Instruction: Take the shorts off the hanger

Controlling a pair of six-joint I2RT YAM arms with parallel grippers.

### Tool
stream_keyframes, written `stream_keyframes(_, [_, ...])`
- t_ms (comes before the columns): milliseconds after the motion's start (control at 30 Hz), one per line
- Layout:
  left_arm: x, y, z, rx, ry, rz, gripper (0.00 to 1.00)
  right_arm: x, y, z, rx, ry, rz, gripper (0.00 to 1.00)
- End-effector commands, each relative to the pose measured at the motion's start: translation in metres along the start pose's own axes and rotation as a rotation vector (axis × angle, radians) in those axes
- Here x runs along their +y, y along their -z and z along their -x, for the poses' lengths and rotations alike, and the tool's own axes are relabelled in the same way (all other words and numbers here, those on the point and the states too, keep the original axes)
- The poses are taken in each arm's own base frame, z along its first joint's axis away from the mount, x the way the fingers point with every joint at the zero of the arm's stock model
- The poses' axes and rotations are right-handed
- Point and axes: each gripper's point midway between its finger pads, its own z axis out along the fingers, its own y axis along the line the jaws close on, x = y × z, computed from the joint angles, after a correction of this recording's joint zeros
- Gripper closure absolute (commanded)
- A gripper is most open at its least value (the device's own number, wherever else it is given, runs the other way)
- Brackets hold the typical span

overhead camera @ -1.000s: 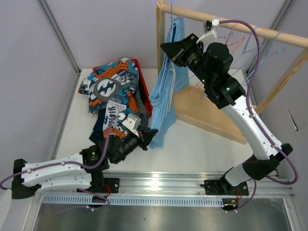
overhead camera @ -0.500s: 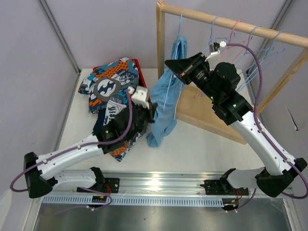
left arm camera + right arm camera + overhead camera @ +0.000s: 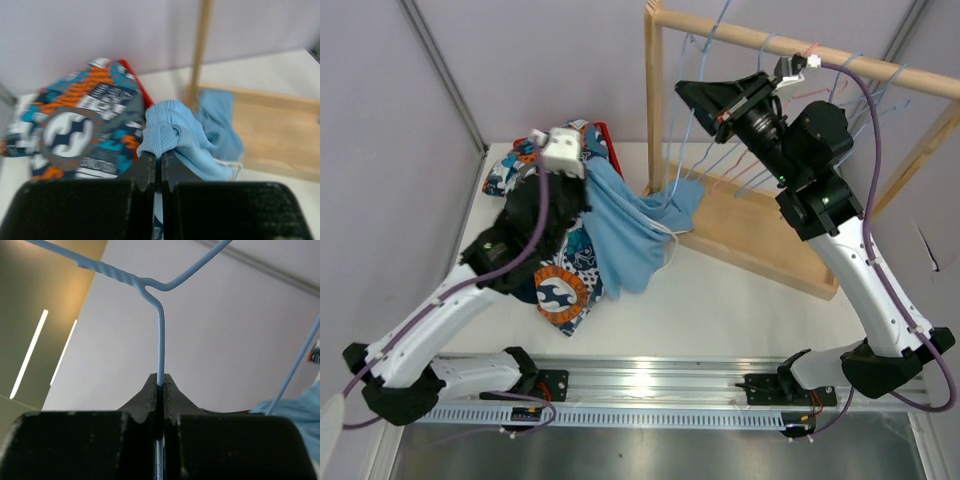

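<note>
My left gripper [image 3: 582,192] is shut on a fold of the light blue shorts [image 3: 623,228] and holds it raised over the clothes pile; the left wrist view shows the jaws [image 3: 160,159] pinching the mesh fabric [image 3: 172,131]. The shorts stretch from there to the rack's wooden base, with a white edge trailing. My right gripper [image 3: 683,91] is shut on a blue wire hanger [image 3: 688,150], high beside the rack post; in the right wrist view [image 3: 161,383] the jaws clamp one side wire of the hanger. The orange, blue and white patterned shorts [image 3: 560,290] lie under my left arm.
A wooden rack [image 3: 652,100] with a top rail [image 3: 880,72] carries several more wire hangers [image 3: 840,95]. Its wooden base [image 3: 760,235] lies at the back right. A red bin [image 3: 607,137] sits behind the clothes pile. Grey walls close in the back and left.
My left gripper has swung up and back-left, dragging the light blue shorts away from the hanger. My right gripper has lifted the hanger higher toward the rail.
</note>
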Motion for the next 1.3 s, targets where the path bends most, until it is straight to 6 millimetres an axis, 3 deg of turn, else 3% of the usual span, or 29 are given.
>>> stream_keyframes(0, [0.085, 0.046, 0.089, -0.17, 0.038, 0.208, 1.0, 0.003, -0.01, 0.031, -0.049, 0.034, 0.024, 1.0])
stream_keyframes(100, [0.119, 0.049, 0.131, -0.211, 0.021, 0.305, 1.0, -0.012, -0.019, 0.046, -0.078, 0.027, 0.007, 1.0])
stream_keyframes(133, [0.118, 0.024, 0.117, -0.135, -0.02, 0.32, 1.0, -0.015, -0.021, 0.049, -0.084, 0.02, 0.004, 1.0])
stream_keyframes(167, [0.123, 0.015, 0.118, -0.119, -0.026, 0.332, 1.0, -0.02, -0.023, 0.052, -0.089, 0.02, -0.004, 1.0])
stream_keyframes(200, [0.14, 0.014, 0.142, -0.162, 0.017, 0.364, 1.0, -0.026, -0.027, 0.054, -0.089, 0.015, -0.012, 1.0])
stream_keyframes(233, [0.142, -0.016, 0.125, -0.089, 0.002, 0.374, 1.0, -0.029, -0.028, 0.054, -0.086, 0.005, -0.016, 1.0])
stream_keyframes(267, [0.149, -0.03, 0.119, -0.057, 0.003, 0.387, 1.0, -0.032, -0.029, 0.056, -0.088, 0.008, -0.02, 1.0])
stream_keyframes(300, [0.168, -0.034, 0.136, -0.098, 0.067, 0.424, 1.0, -0.038, -0.032, 0.057, -0.084, 0.006, -0.031, 1.0])
stream_keyframes(333, [0.167, -0.069, 0.117, -0.036, 0.061, 0.4, 1.0, -0.039, -0.032, 0.056, -0.079, 0.003, -0.033, 1.0])
stream_keyframes(400, [0.182, -0.1, 0.108, -0.015, 0.086, 0.405, 1.0, -0.045, -0.033, 0.06, -0.082, 0.006, -0.042, 1.0])
stream_keyframes(433, [0.182, -0.11, 0.123, -0.046, 0.101, 0.373, 1.0, -0.046, -0.034, 0.06, -0.079, 0.003, -0.043, 1.0])
stream_keyframes(467, [0.192, -0.152, 0.077, 0.083, 0.094, 0.385, 1.0, -0.047, -0.033, 0.062, -0.081, 0.003, -0.046, 1.0])
stream_keyframes(533, [0.195, -0.182, 0.061, 0.121, 0.138, 0.35, 0.99, -0.05, -0.032, 0.067, -0.089, 0.007, -0.052, 1.0])
stream_keyframes(567, [0.204, -0.21, 0.021, 0.205, 0.155, 0.354, 0.86, -0.051, -0.032, 0.068, -0.093, 0.006, -0.054, 1.0])
stream_keyframes(600, [0.203, -0.223, -0.001, 0.246, 0.19, 0.344, 0.65, -0.051, -0.031, 0.07, -0.097, 0.006, -0.055, 1.0])
stream_keyframes(633, [0.205, -0.234, -0.027, 0.303, 0.205, 0.343, 0.36, -0.052, -0.031, 0.07, -0.098, 0.002, -0.058, 1.0])
stream_keyframes(667, [0.207, -0.247, -0.072, 0.408, 0.233, 0.344, 0.01, -0.057, -0.03, 0.07, -0.098, -0.002, -0.069, 1.0])
stream_keyframes(767, [0.213, -0.249, -0.124, 0.547, 0.247, 0.408, 0.01, -0.068, -0.028, 0.068, -0.098, -0.01, -0.091, 1.0])
stream_keyframes(867, [0.217, -0.23, -0.143, 0.61, 0.25, 0.468, 0.01, -0.083, -0.024, 0.066, -0.101, -0.021, -0.126, 1.0])
stream_keyframes(900, [0.217, -0.219, -0.111, 0.537, 0.264, 0.464, 0.01, -0.088, -0.022, 0.066, -0.107, -0.027, -0.141, 1.0])
stream_keyframes(933, [0.214, -0.21, -0.121, 0.562, 0.264, 0.463, 0.01, -0.087, -0.018, 0.066, -0.111, -0.029, -0.143, 1.0])
stream_keyframes(1000, [0.208, -0.2, -0.089, 0.476, 0.278, 0.43, 0.01, -0.102, -0.014, 0.063, -0.121, -0.042, -0.177, 1.0])
stream_keyframes(1033, [0.205, -0.182, -0.056, 0.405, 0.281, 0.414, 0.01, -0.104, -0.011, 0.063, -0.125, -0.049, -0.182, 1.0])
stream_keyframes(1100, [0.202, -0.165, -0.049, 0.393, 0.27, 0.41, 0.01, -0.107, -0.004, 0.061, -0.131, -0.054, -0.193, 0.95])
stream_keyframes(1133, [0.2, -0.149, -0.032, 0.357, 0.274, 0.405, 0.01, -0.107, -0.003, 0.061, -0.131, -0.056, -0.195, 0.85])
stream_keyframes(1167, [0.199, -0.141, -0.027, 0.347, 0.275, 0.404, 0.01, -0.104, 0.0, 0.06, -0.13, -0.053, -0.188, 0.49])
stream_keyframes(1233, [0.197, -0.125, -0.023, 0.336, 0.28, 0.405, 0.01, -0.102, 0.002, 0.057, -0.128, -0.051, -0.186, 0.08])
stream_keyframes(1267, [0.193, -0.108, -0.004, 0.288, 0.287, 0.389, 0.01, -0.1, 0.004, 0.055, -0.121, -0.041, -0.186, 0.01])
